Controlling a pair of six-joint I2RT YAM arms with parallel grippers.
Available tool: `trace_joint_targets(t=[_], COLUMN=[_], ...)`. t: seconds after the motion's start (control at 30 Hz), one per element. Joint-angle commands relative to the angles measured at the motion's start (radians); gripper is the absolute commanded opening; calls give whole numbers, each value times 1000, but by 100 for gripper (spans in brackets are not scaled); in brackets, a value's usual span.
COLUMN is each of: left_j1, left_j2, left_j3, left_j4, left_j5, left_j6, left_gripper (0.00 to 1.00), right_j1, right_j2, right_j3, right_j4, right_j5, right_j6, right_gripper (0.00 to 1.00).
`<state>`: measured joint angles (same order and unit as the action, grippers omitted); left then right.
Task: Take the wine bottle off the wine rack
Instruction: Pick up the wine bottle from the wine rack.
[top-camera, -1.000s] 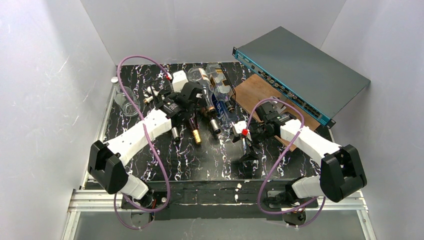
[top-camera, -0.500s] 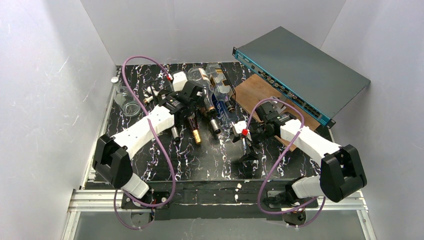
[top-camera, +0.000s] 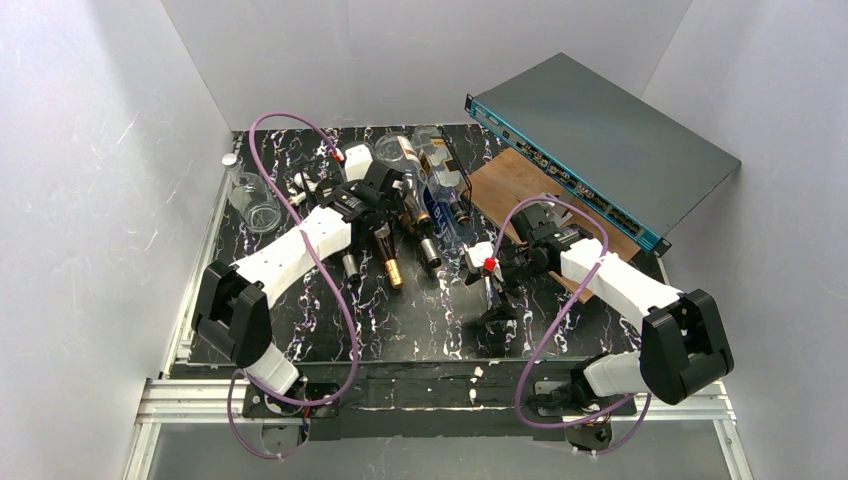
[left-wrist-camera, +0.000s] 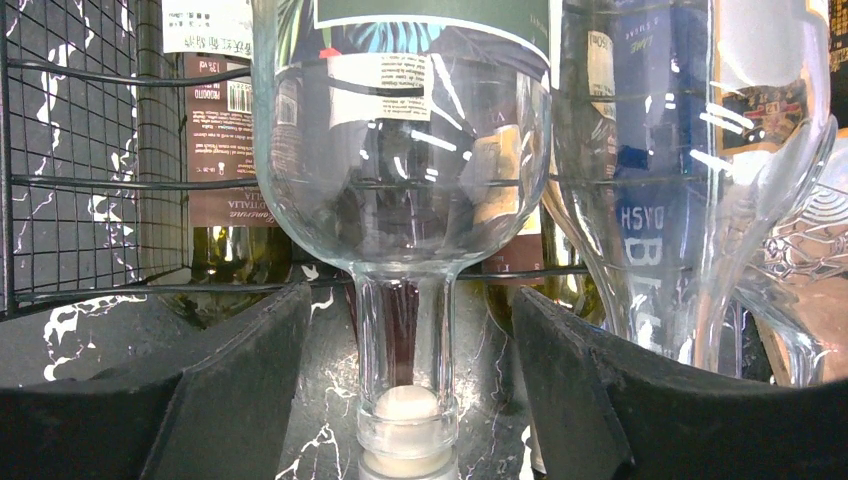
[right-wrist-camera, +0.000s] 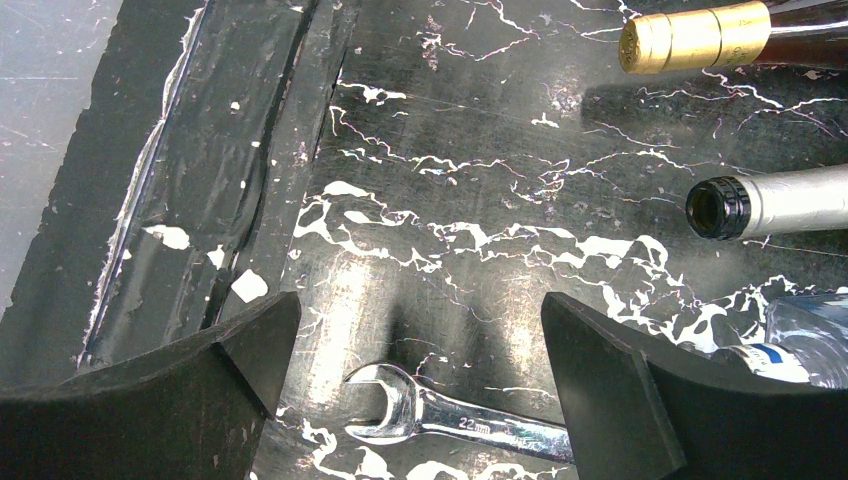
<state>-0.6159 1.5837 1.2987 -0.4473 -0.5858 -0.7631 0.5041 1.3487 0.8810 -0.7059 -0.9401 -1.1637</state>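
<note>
**Operator:** Where does the left tool (left-wrist-camera: 410, 340) stand, and why?

**Technician:** It is at the far middle of the black white-veined desk (right-wrist-camera: 450, 200), level with the clear glass wine bottle with a pale stopper (left-wrist-camera: 400, 200). The two fingers are apart, one on each side of the slim neck. A gap shows on both sides, so nothing is clamped. The neck is the narrowest part and probably the best place to grip.

**Operator:** Where is that bottle?

**Technician:** It lies in the low black thin-wire wine rack (left-wrist-camera: 70, 180) with its neck toward the near edge. It is not yet off. A second clear bottle with a blue label (left-wrist-camera: 640, 200) lies just beside it on the right. A straight pull toward the near side therefore looks safer than a sideways swing.

**Operator:** And the right tool (right-wrist-camera: 420, 320)?

**Technician:** It hovers over bare desk to the right of the rack, well apart from it. The jaws are wide apart and empty, and a silver open-end spanner (right-wrist-camera: 470, 420) lies beneath them. It appears to be parked there to leave the withdrawal path free.
</note>
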Motion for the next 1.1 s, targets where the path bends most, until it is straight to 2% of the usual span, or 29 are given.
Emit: trace_joint_targets(t=[0.0,0.73,1.07], left_j1=[12,20,22], left_j2=[0,69,96], left_j3=[-2,29,42], left_j4=[17,30,30], left_j5=[-7,-2,-9], left_j6=[-7,31,46], left_gripper=[70,53,53], right_j1=[-6,-6,-6], right_j2=[-23,-22,-20], right_j3=[24,21,20], right_j4=[0,0,0], right_j5=[-7,-6,-5], right_j6=[-14,-17,-20], right_gripper=[100,100,100])
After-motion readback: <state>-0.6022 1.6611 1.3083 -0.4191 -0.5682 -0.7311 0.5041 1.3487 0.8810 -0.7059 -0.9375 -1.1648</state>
